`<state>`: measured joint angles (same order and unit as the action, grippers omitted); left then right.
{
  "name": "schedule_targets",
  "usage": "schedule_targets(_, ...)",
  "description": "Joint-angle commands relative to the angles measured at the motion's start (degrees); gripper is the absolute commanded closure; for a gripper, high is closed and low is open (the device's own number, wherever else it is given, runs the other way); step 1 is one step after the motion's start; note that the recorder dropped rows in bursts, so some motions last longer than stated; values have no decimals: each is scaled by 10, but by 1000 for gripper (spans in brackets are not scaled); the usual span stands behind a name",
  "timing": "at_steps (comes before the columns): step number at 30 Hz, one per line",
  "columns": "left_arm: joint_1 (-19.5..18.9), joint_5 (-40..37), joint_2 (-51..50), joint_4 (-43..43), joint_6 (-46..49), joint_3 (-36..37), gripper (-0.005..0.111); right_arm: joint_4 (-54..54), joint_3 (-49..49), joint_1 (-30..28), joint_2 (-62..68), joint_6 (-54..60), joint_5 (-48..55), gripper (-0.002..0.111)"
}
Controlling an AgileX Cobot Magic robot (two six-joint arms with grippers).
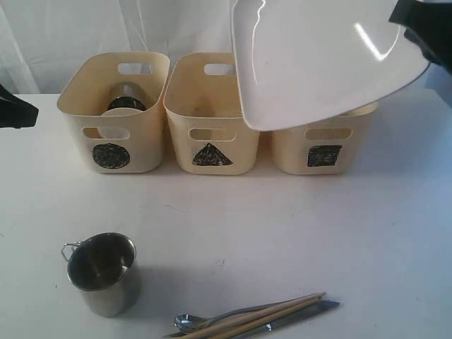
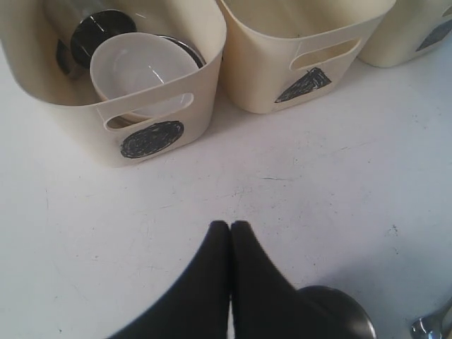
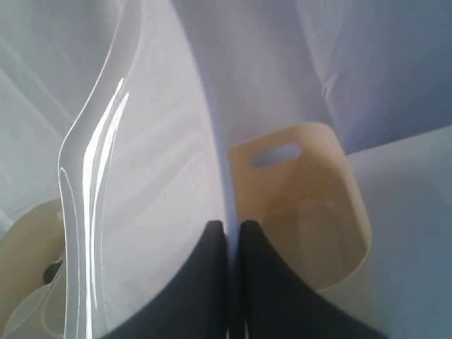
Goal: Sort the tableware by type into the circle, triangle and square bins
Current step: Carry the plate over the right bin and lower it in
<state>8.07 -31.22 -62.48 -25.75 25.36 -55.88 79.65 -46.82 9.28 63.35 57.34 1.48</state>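
White square plate (image 1: 318, 56) hangs tilted above the square bin (image 1: 325, 152), clamped in the right gripper (image 3: 232, 226).

bins (image 1: 141, 120) cream, black scribbled marks | plate (image 1: 318, 56) white | mug (image 1: 106, 282) steel-grey | chopsticks (image 1: 282, 311) tan | table (image 1: 282, 226) white

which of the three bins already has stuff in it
The circle bin, leftmost: a white bowl sits inside. The triangle bin shows nothing, and neither does the square bin.
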Motion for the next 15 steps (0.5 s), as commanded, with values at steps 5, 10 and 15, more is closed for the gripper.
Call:
schedule_targets(5, 0, -5, 5, -2, 1, 4, 107, 13, -54, -3, 47, 54, -92, 108)
schedule_targets(10, 0, -5, 5, -2, 1, 4, 107, 8, -78, -12, 78, 70, -115, 108)
schedule_targets(15, 0, -5, 5, -2, 1, 4, 107, 2, -101, -19, 109, 70, -129, 108)
